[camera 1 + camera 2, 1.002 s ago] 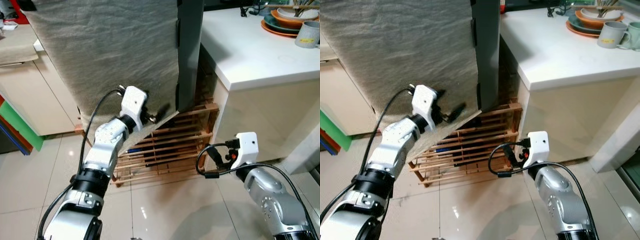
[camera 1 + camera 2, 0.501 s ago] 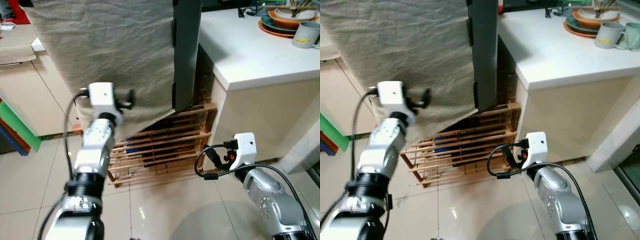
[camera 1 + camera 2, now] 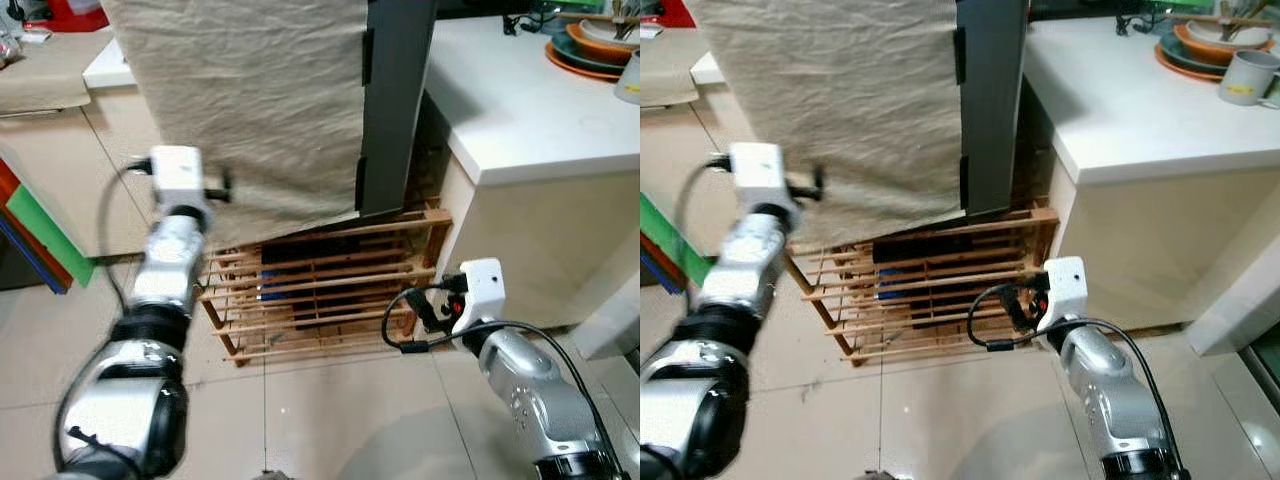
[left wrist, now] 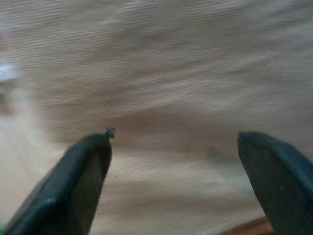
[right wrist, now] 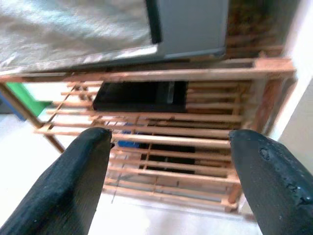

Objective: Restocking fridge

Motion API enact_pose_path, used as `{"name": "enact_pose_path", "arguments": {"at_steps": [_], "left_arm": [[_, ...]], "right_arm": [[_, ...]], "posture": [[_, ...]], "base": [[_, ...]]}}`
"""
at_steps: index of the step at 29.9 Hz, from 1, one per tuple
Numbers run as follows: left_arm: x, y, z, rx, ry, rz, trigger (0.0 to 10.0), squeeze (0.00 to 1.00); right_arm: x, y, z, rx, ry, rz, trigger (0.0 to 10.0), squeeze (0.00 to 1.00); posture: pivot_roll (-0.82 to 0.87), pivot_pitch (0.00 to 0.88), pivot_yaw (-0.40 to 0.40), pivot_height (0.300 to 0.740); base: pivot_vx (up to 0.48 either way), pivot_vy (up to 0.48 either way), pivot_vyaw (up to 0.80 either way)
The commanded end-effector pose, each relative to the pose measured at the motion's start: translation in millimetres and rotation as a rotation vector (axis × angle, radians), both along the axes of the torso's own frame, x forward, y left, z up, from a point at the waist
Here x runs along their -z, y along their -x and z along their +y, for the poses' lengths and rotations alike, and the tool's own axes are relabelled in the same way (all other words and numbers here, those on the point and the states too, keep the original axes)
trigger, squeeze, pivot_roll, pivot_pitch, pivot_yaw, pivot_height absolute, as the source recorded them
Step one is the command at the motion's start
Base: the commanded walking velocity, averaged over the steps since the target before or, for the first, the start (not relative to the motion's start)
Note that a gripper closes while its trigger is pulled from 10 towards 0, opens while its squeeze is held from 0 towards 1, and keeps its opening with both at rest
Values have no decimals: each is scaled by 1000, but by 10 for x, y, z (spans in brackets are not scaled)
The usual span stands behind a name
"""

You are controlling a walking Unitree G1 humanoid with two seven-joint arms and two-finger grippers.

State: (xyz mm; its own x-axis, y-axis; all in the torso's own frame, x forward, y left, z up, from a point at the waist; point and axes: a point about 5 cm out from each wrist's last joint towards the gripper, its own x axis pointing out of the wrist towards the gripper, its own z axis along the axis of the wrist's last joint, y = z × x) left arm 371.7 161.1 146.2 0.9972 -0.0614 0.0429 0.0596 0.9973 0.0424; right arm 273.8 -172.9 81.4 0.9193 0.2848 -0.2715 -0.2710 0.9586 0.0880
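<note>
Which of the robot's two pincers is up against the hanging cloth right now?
The left pincer, raised in front of the beige cloth with its fingers spread. The right pincer is held low, pointing at the wooden rack instead.

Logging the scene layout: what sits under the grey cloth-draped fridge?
A slatted wooden rack stands beneath the fridge, with dark items on its shelves; the cloth covers the rack's upper left part.
</note>
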Motion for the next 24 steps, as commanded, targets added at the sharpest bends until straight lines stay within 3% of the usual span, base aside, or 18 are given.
{"name": "enact_pose_path", "arguments": {"at_steps": [1,4,7,20,24], "left_arm": [[-4,39,-89,68,0,-25,10000,0],[22,123,-195,116,16,-36,10000,0],[19,183,-273,155,-10,-58,10000,0],[-64,112,-106,75,-18,-34,10000,0],[-43,125,-161,88,-72,-24,10000,0]], "right_arm": [[-48,-3,20,2,4,-34,10000,0],[-50,-5,39,7,12,-46,10000,0],[-69,-33,68,24,-1,-69,10000,0],[-114,-148,162,15,4,-114,10000,0],[-135,-188,191,18,-13,-125,10000,0]], "posture": [[-181,0,105,740],[-170,0,100,740],[-158,0,97,740],[-130,0,101,740],[-126,0,103,740]], "base": [[0,0,0],[0,0,0],[0,480,0],[0,444,0],[0,0,0]]}}
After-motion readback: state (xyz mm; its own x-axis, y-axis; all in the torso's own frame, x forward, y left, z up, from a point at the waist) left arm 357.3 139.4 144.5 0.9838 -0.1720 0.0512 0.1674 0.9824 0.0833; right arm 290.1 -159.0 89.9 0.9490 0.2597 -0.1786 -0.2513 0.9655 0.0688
